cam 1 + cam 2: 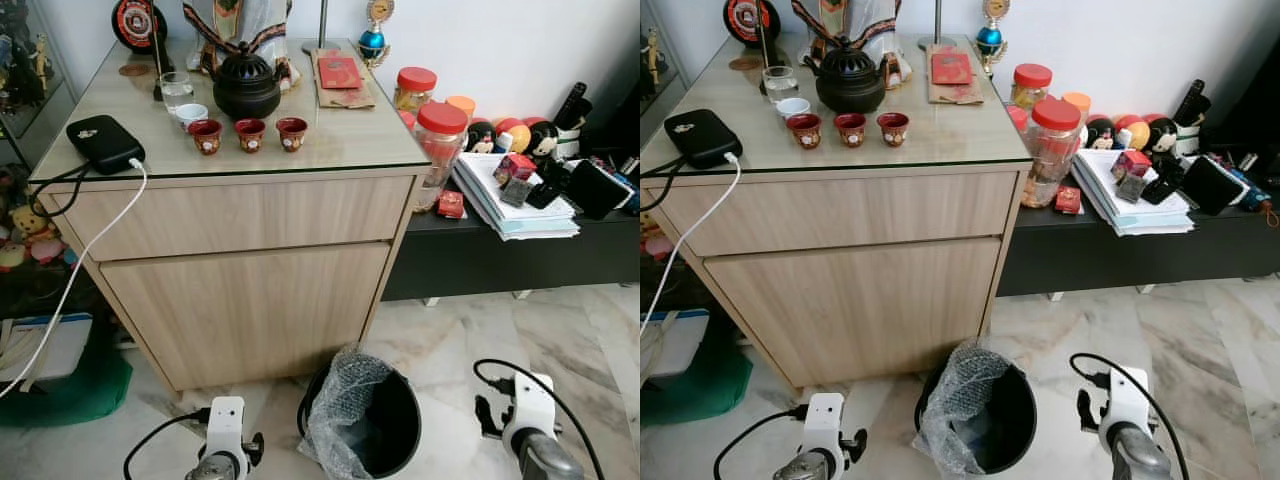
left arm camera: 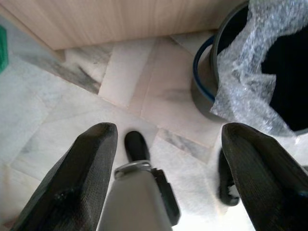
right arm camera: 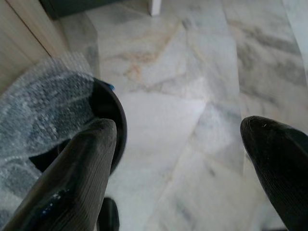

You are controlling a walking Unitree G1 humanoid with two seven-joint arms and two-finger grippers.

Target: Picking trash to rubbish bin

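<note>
Wood-grain cabinet point(image 1: 240, 270), largest item, glass-topped, straight ahead of me; it carries a black teapot point(image 1: 245, 88), three red cups point(image 1: 249, 134) in a row and a black pouch point(image 1: 105, 142) with a white cable point(image 1: 75, 275) trailing down to the floor.

Marble floor point(image 1: 480, 330), pale, veined, running under everything.

Black low shelf point(image 1: 520, 250), beside the cabinet on my right, holding red-lidded jars point(image 1: 438, 140), a paper stack point(image 1: 505, 205) and small clutter.

Black bin point(image 1: 375, 420), on the floor against the cabinet foot, between my two arms. Bubble wrap point(image 1: 335, 405) hangs over its near-left rim, part inside, part draped out: the trash in question, by my judgement.

Left gripper point(image 2: 168, 173), fingers spread wide, empty, hanging low just left of the bin.

Right gripper point(image 3: 178, 168), fingers likewise parted, empty, low on the bin's right.

Handling note: the wrap looks light and springy. I would take the left gripper to the overhanging fold, pinch a thick bunch, then push it down past the rim so it cannot spring out; keep clear of the cable.
</note>
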